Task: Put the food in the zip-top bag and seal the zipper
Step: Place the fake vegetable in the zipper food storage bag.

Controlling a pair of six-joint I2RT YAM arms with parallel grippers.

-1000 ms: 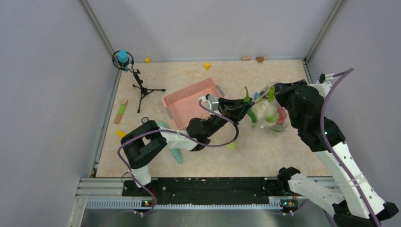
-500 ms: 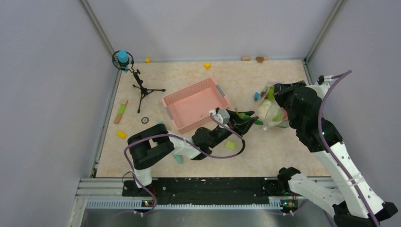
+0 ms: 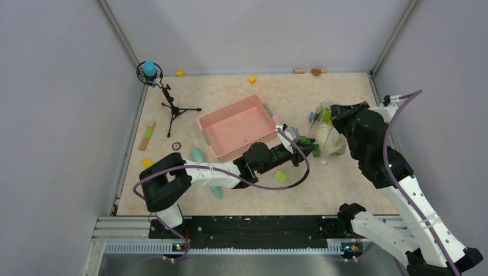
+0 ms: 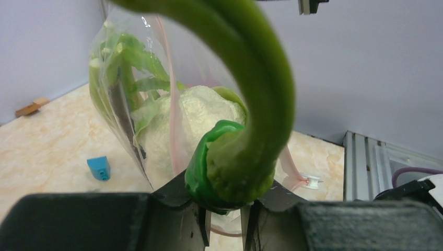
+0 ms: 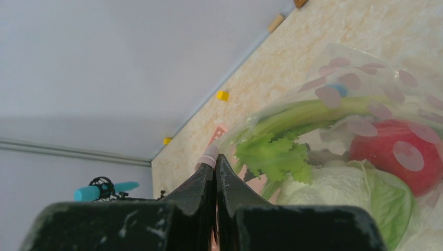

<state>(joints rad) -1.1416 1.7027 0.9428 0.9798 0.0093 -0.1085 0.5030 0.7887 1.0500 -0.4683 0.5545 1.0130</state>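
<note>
One clear crinkly plastic bag (image 3: 325, 144) stood near the right edge of the tabletop (image 3: 334, 190). Through it showed one red toy tomato (image 5: 389, 151), one white toy cauliflower (image 5: 324, 191), one pale green stalk (image 5: 313, 111), and green leafy pieces (image 5: 271, 154) too bunched to count. One curved green toy vegetable (image 4: 269, 83) was outside it. There was one pink plastic basket (image 3: 237, 126), one long teal stick (image 3: 198, 154), one small black tripod stand (image 3: 171, 106), one small blue block (image 3: 311, 117) and one yellow-green block (image 3: 280, 176). Small yellow blocks (image 3: 252, 79) numbered three: two along the far edge, one near the left edge. Three small brown pieces (image 3: 298, 71) lay at the far edge, and one tan-and-green stick (image 3: 148, 136) at the left edge.
</note>
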